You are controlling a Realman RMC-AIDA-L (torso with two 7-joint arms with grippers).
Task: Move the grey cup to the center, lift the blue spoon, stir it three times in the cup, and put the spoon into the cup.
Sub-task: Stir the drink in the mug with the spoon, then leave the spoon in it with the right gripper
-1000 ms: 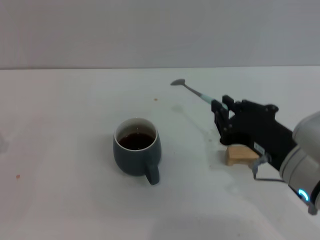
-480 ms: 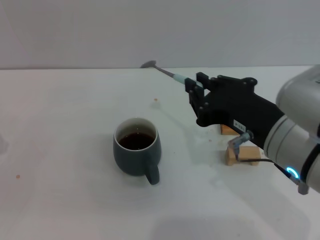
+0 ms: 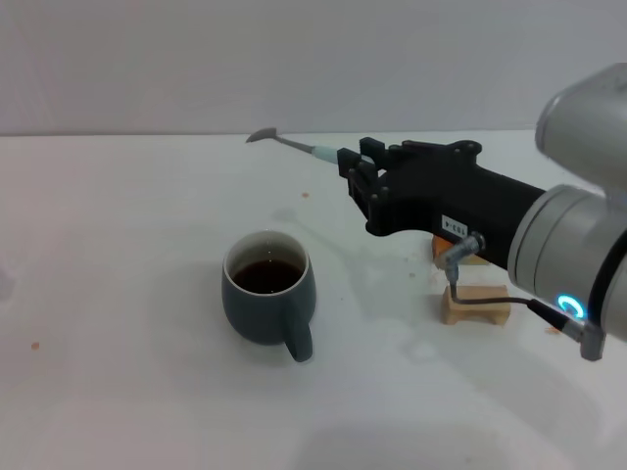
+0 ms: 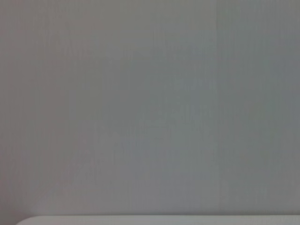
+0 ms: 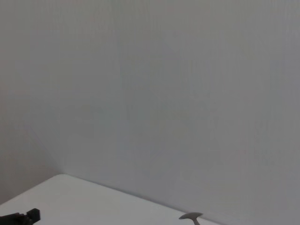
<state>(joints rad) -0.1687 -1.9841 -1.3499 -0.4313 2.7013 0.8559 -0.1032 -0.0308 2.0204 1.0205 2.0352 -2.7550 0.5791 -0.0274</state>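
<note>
The grey cup (image 3: 268, 299) stands on the white table near the middle, handle toward me, with dark liquid inside. My right gripper (image 3: 357, 174) is shut on the pale blue handle of the blue spoon (image 3: 294, 145) and holds it in the air, above and to the right of the cup. The spoon's metal bowl points left and away from me, beyond the cup. The bowl tip also shows in the right wrist view (image 5: 190, 216). The left gripper is out of view.
Two small wooden blocks (image 3: 474, 300) lie on the table to the right of the cup, partly behind my right arm. A small brown speck (image 3: 305, 194) lies beyond the cup. The left wrist view shows the grey wall and a strip of the white table.
My right gripper has risen and moved left with the spoon, from beside the wooden blocks toward the space above and right of the cup. The cup has not moved.
</note>
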